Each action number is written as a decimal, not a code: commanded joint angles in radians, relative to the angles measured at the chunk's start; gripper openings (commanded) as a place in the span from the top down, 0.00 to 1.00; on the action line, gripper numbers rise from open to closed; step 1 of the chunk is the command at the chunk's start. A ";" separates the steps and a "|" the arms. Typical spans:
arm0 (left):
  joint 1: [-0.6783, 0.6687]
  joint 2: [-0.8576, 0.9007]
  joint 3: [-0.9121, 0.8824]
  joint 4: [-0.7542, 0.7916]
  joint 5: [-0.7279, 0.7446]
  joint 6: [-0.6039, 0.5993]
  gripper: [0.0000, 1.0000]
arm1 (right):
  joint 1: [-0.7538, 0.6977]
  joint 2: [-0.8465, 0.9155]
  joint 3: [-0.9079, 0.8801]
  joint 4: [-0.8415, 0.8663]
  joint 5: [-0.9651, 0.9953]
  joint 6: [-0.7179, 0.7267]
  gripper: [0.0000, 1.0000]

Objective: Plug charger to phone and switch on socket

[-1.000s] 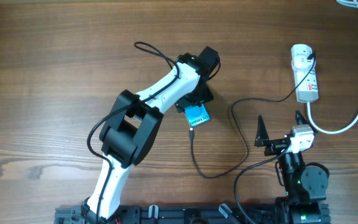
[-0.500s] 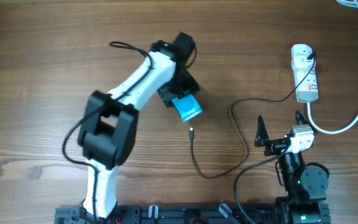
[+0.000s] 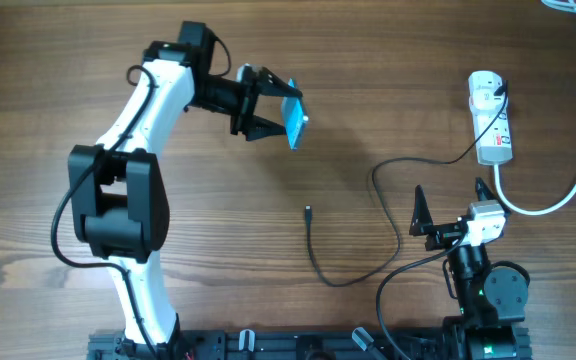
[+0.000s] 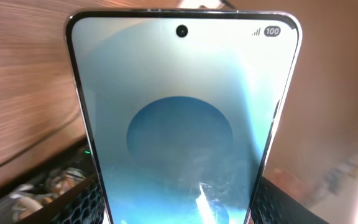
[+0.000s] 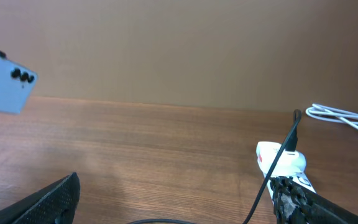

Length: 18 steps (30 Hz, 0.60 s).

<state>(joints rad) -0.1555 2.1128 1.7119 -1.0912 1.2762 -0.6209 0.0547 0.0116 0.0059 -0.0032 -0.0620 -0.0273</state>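
The phone [image 3: 294,120] hangs off the table [image 3: 68,80] at far centre, screen lit, clamped on edge in the left end effector [image 3: 276,110]. The charger [image 3: 308,214] lies on the table nearer and to the right, its tip well apart from the phone. Its cable loops right to the socket [image 3: 492,130] at far right. The right end effector [image 3: 450,208] sits near right, fingers apart, holding nothing.

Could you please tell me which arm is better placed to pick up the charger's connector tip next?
Right. The left gripper is shut on the phone, held in the air. The right gripper is open and empty, and the connector tip lies free on the table.
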 commanded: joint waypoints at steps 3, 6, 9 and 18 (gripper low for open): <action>0.036 -0.035 0.003 0.002 0.275 0.068 0.31 | 0.005 -0.004 -0.001 0.004 0.010 0.008 0.00; 0.038 -0.035 0.003 0.003 0.301 0.068 0.33 | 0.005 -0.004 -0.001 0.004 0.010 0.008 0.00; 0.049 -0.035 0.003 -0.002 0.301 0.063 0.32 | 0.005 -0.004 -0.001 0.004 0.010 0.008 0.00; 0.091 -0.035 0.003 -0.085 0.301 0.060 0.32 | 0.005 -0.004 -0.001 0.004 0.010 0.008 0.00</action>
<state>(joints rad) -0.0643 2.1128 1.7119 -1.1706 1.5208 -0.5800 0.0547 0.0116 0.0059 -0.0032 -0.0620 -0.0273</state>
